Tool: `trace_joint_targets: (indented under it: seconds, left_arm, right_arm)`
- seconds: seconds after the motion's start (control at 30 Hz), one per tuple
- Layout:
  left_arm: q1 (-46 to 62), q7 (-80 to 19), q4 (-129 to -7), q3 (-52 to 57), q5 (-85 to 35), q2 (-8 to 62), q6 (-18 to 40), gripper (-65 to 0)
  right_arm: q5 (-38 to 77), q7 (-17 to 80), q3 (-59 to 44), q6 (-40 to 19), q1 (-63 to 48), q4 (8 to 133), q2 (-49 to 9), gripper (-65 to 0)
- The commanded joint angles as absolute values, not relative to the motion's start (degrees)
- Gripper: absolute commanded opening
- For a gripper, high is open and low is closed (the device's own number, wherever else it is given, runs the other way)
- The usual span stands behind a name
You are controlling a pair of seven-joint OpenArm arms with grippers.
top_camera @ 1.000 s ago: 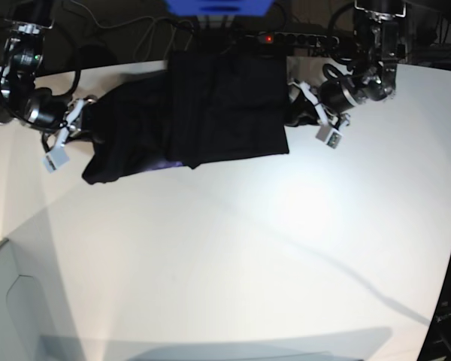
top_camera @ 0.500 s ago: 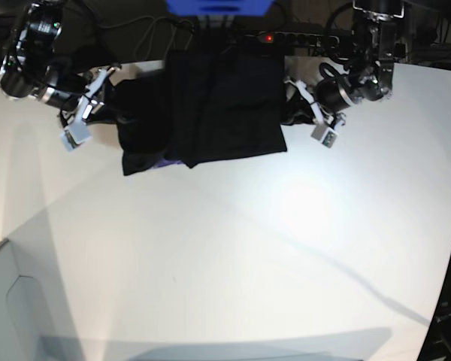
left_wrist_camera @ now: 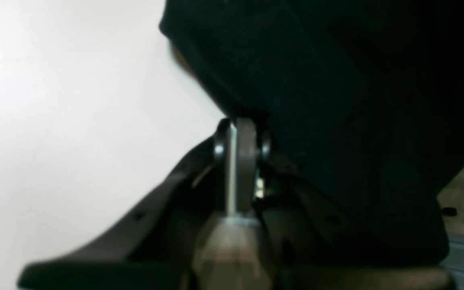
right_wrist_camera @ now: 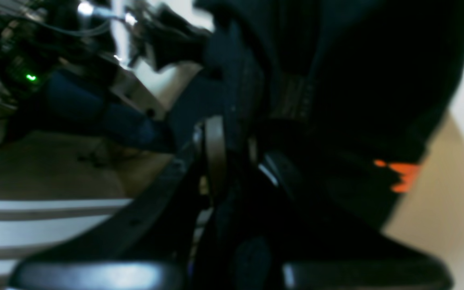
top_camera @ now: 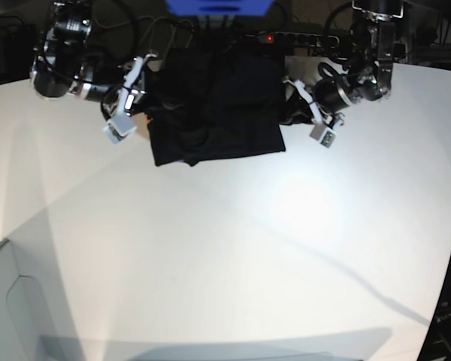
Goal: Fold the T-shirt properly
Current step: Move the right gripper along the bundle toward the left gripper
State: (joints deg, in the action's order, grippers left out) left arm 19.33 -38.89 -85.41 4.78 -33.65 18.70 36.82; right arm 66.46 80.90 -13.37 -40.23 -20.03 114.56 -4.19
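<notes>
Right gripper, clamped on the black T-shirt, has swung its sleeve side inward from nine o'clock; left gripper stays clamped at three o'clock; side fold nearly laid.

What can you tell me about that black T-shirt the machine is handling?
The T-shirt is black, of soft thin fabric, with an orange and purple print. It lies bunched and partly folded at the far edge of the white table, its layers overlapping. The right end effector is shut on one side of it, lifting a fold over the middle, and the left end effector is shut on the opposite edge.
</notes>
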Motion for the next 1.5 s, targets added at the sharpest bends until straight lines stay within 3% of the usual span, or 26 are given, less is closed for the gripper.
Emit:
trace_joint_targets:
  seconds: [0.0, 0.4, 0.53, 0.6, 0.9, 1.27, 1.47]
  left_arm:
    - [20.5, -46.5, -83.6, 4.2, -27.5, 18.9, 35.4, -61.0]
    - [20.5, -46.5, -82.2, 4.2, -27.5, 18.9, 35.4, -61.0]
    - [20.5, -46.5, -81.9, 4.2, -27.5, 18.9, 35.4, -61.0]
    - [20.5, -46.5, -82.2, 4.2, -27.5, 18.9, 35.4, -61.0]
    - [21.0, -46.5, -82.3, 4.2, -27.5, 18.9, 35.4, -61.0]
    - [21.0, -46.5, -82.4, 4.2, -27.5, 18.9, 35.4, -61.0]
    - [21.1, -46.5, -82.4, 4.2, -27.5, 18.9, 35.4, -61.0]
  right_arm:
    - [68.8, 80.0, -12.1, -40.0, -20.0, 115.7, -3.6, -65.0]
    - [68.5, 80.0, -6.0, -40.0, -16.0, 115.2, -0.8, -65.0]
    - [67.1, 78.0, -4.5, -30.8, -14.0, 114.6, -1.3, -65.0]
    - [64.4, 77.4, -2.0, -29.0, -12.3, 113.5, -1.7, -65.0]
    - [51.7, 77.1, 8.6, -28.8, -10.6, 107.5, -2.3, -65.0]
    - [50.7, 77.1, 11.1, -28.7, -8.6, 102.7, -2.2, -65.0]
    - [50.7, 77.1, 11.1, -28.7, -8.6, 104.0, -2.2, -49.7]
